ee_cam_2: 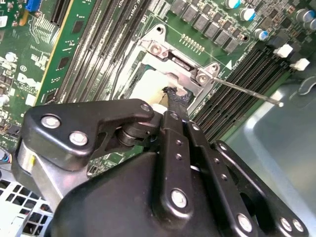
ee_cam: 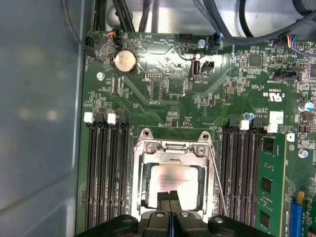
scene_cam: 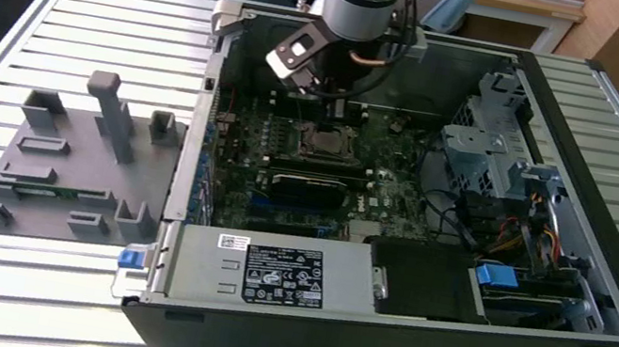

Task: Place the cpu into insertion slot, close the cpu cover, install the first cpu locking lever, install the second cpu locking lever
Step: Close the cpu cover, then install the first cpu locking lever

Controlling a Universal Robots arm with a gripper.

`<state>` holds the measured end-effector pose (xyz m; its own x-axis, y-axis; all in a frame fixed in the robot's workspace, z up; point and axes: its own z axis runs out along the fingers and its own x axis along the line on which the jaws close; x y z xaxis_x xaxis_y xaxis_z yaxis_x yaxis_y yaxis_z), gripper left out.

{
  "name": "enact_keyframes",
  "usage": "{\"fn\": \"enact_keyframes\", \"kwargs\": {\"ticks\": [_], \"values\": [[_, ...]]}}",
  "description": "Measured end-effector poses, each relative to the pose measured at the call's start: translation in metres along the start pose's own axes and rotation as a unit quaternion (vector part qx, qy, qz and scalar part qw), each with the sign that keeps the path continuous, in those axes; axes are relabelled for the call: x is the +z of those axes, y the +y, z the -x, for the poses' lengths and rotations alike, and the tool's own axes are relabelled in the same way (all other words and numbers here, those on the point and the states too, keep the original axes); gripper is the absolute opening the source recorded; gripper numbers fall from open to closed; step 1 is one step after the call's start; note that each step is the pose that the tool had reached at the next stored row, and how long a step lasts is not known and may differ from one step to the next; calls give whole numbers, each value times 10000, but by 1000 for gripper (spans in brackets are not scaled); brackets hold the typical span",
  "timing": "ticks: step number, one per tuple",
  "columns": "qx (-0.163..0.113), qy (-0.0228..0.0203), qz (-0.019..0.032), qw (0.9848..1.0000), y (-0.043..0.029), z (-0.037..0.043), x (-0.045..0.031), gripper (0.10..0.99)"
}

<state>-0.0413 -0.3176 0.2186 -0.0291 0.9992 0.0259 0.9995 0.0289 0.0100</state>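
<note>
cpu within insertion slot

A slatted metal table carries 2 things: an open black computer case and, towards the exterior view's left, a grey fixture plate.

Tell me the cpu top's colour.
The cpu is pale silvery grey, clearest in the first wrist view.
</note>
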Motion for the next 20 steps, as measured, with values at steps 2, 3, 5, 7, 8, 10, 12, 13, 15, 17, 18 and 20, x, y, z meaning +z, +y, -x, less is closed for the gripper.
{"fn": "enact_keyframes", "kwargs": {"ticks": [2, 3, 5, 7, 8, 10, 12, 13, 15, 17, 18, 20], "values": [[0, 0, 0, 10000, 17, 1, 0, 118], [0, 0, 0, 10000, 27, 1, 0, 118], [0, 0, 0, 10000, 38, 2, 1, 118], [0, 0, 0, 10000, 39, 1, -1, 118], [0, 0, 0, 10000, 39, 1, -11, 118], [0, 0, 0, 10000, 39, 1, -13, 118], [0, -1, -1, 10000, 39, 1, -17, 118], [0, 0, 0, 10000, 39, 1, -19, 118], [1, 1, 0, 10000, 39, 1, -23, 118], [1, -1, -1, 10000, 39, 1, -29, 118], [0, -1, -1, 10000, 39, 1, -32, 118], [0, 0, 0, 10000, 39, 0, -38, 118]]}}
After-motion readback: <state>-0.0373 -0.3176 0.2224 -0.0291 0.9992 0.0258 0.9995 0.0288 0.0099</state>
